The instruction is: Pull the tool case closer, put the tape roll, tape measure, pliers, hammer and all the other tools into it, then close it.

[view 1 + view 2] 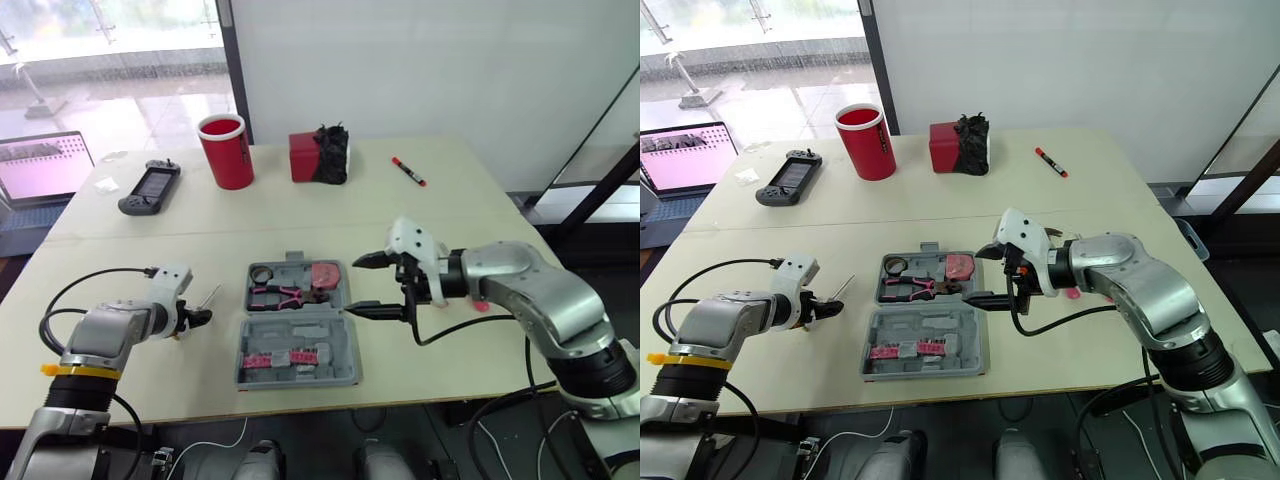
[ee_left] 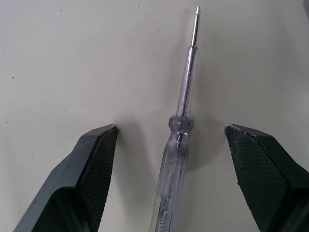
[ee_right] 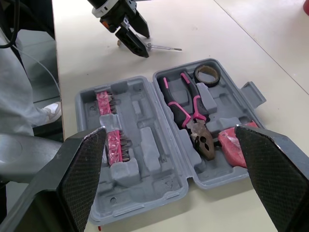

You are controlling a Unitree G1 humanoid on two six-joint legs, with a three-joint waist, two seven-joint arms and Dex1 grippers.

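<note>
Straddling the clear-handled, thin-shafted screwdriver (image 2: 183, 111) with the left gripper (image 1: 197, 318). Its black fingers are standing wide, one on each side of the handle, and neither pad is touching it. The screwdriver is lying flat on the pale table (image 1: 130, 250), long axis running along the gripper's own pointing line, metal tip facing away from the wrist. So the fingers are closing across the handle, not along it; I'd say alignment is looking good.

The open grey moulded plastic tool case (image 1: 335, 365) is sitting near, on the robot's right of that gripper. The black-and-pink pliers (image 1: 275, 295), dark tape roll (image 1: 263, 273) and pink tape measure (image 1: 325, 275) are already lying in its far half.

The right gripper (image 1: 357, 285) is hovering wide open and empty at the case's right edge. The left arm is clearly the nearer one for this pick.
</note>
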